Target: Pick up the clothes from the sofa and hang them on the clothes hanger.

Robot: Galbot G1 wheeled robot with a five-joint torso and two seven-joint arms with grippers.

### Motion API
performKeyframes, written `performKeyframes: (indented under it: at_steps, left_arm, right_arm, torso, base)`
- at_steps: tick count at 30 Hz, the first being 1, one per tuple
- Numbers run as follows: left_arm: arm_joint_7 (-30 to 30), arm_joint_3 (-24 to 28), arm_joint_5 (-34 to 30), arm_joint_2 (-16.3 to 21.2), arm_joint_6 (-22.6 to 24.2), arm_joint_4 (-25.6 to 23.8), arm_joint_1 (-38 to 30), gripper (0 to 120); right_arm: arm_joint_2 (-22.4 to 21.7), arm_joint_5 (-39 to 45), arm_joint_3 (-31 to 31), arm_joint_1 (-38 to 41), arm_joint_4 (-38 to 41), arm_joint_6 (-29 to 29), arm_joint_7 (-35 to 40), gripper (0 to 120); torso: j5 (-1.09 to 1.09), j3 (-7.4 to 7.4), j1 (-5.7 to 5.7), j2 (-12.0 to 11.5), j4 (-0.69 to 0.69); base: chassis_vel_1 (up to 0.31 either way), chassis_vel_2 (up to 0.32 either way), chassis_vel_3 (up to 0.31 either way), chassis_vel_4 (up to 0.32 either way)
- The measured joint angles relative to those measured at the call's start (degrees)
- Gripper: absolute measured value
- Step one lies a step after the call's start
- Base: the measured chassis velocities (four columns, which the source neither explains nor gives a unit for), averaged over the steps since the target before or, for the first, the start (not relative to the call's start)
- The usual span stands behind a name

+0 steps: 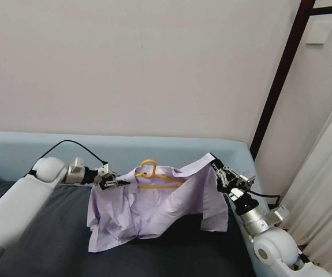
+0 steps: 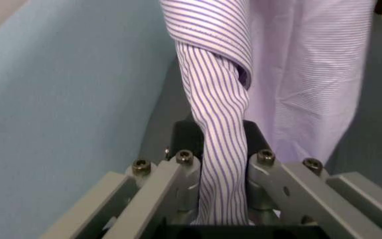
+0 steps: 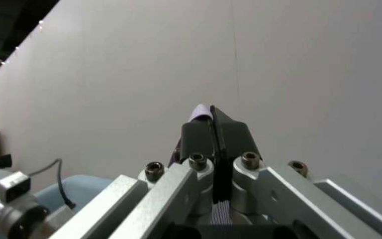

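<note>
A pale lilac striped shirt [image 1: 154, 208] hangs stretched between my two grippers above the sofa. My left gripper [image 1: 112, 183] is shut on the shirt's left shoulder; in the left wrist view a bunched fold of the shirt [image 2: 218, 149] is clamped between the fingers [image 2: 184, 172]. My right gripper [image 1: 216, 170] is shut on the shirt's right edge; the right wrist view shows a sliver of the shirt [image 3: 200, 110] pinched between black pads [image 3: 198, 139]. An orange clothes hanger [image 1: 153, 178] sits at the shirt's collar, its hook sticking up.
The sofa has a dark seat cushion [image 1: 50, 242] and a light blue backrest [image 1: 27, 147] and right arm [image 1: 243, 158]. A plain wall rises behind. A dark door frame [image 1: 278, 75] and white curtain [image 1: 327, 190] stand to the right.
</note>
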Motion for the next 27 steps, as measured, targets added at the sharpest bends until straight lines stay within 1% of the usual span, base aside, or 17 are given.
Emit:
performKeyframes:
  at_steps: [2,3,4,5,7,9,10,12,14,15,16,18,20,26,27]
  left_arm:
    - [-3.82,-0.06,-0.83,-1.42,-0.02,0.46,0.95,7]
    - [-5.6,-0.07,-2.28,-2.1,0.01,0.69,1.2,7]
    - [-5.6,-0.07,-2.28,-2.1,0.01,0.69,1.2,7]
    - [-7.13,-0.04,-4.25,-2.81,0.11,0.92,1.37,7]
    - [-8.34,0.21,-7.36,-3.83,0.52,1.04,1.48,7]
    - [-8.29,0.44,-9.37,-4.43,0.85,1.03,1.46,6]
    - [-8.29,0.44,-9.37,-4.43,0.85,1.03,1.46,6]
    - [-7.4,0.82,-10.28,-4.7,0.97,1.02,0.99,6]
    - [-6.6,1.46,-11.51,-4.62,0.96,0.59,0.12,2]
    - [-6.4,1.68,-12.14,-4.53,0.96,0.34,-0.3,2]
    - [-6.4,1.68,-12.14,-4.53,0.96,0.34,-0.3,2]
    - [-6.16,2.13,-13.3,-4.35,0.92,-0.28,-1.62,2]
    - [-6.16,2.45,-13.99,-4.18,0.82,-0.55,-2.79,2]
    - [-6.07,3.38,-14.69,-3.61,0.44,-0.79,-3.97,2]
    - [-5.86,3.74,-14.83,-3.43,0.22,-0.97,-4.21,2]
  right_arm:
    - [-0.06,-0.16,-0.13,-0.73,0.63,0.35,-0.64,0]
    - [-0.2,-0.44,-0.15,-1.29,0.87,0.48,-1.08,0]
    - [-0.2,-0.44,-0.15,-1.29,0.87,0.48,-1.08,0]
    - [-0.4,-1.08,-0.15,-2.11,1.0,0.71,-1.66,0]
    - [-0.54,-3.2,-0.06,-4.37,0.82,1.3,-2.51,0]
    - [-0.29,-5.67,0.18,-6.62,-0.08,1.89,-2.91,0]
    - [-0.29,-5.67,0.18,-6.62,-0.08,1.89,-2.91,0]
    - [0.42,-9.33,0.26,-9.45,-2.04,2.95,-3.96,0]
    - [1.38,-13.74,0.11,-11.51,-4.82,3.97,-5.05,0]
    - [1.75,-15.48,0.05,-11.99,-5.82,4.32,-5.33,0]
    - [1.75,-15.48,0.05,-11.99,-5.82,4.32,-5.33,0]
    - [2.95,-20.75,0.02,-12.59,-9.82,5.4,-5.89,0]
    - [3.73,-23.82,0.1,-12.67,-12.29,6.15,-5.98,0]
    - [4.49,-26.94,-0.07,-12.73,-14.65,7.26,-4.6,0]
    - [4.55,-27.53,-0.19,-12.71,-15.18,7.42,-4.25,4]
  torso:
    - [0.0,0.0,0.0,0.0,-0.02]
    - [0.0,0.0,0.0,0.0,-0.04]
    - [0.0,0.0,0.0,0.0,-0.04]
    - [0.02,0.0,0.0,0.0,-0.04]
    - [0.02,0.0,0.0,-0.01,-0.05]
    - [0.02,0.0,0.0,-0.01,-0.05]
    - [0.02,0.0,0.0,-0.01,-0.05]
    - [0.01,0.0,0.0,-0.01,-0.04]
    - [0.03,0.0,0.0,-0.01,-0.03]
    - [0.02,0.0,0.0,-0.01,-0.04]
    - [0.02,0.0,0.0,-0.01,-0.04]
    - [0.01,0.0,0.0,-0.01,-0.03]
    - [0.03,0.0,0.0,-0.01,-0.03]
    - [0.01,0.01,0.0,-0.01,-0.02]
    - [0.0,0.0,0.0,-0.01,-0.02]
  base:
    - [0.0,0.0,0.0,0.0]
    - [0.0,0.0,0.0,0.0]
    - [0.0,0.0,0.0,0.0]
    - [0.0,0.0,0.0,0.0]
    - [0.0,0.0,0.0,0.0]
    - [0.0,0.0,0.0,0.0]
    - [0.0,0.0,0.0,0.0]
    - [0.0,0.0,0.0,0.0]
    - [0.0,0.0,0.0,0.0]
    - [0.0,0.0,0.0,0.0]
    - [0.0,0.0,0.0,0.0]
    - [0.0,0.0,0.0,0.0]
    - [0.0,0.0,0.0,0.0]
    - [0.0,0.0,0.0,0.0]
    - [0.0,0.0,0.0,0.0]
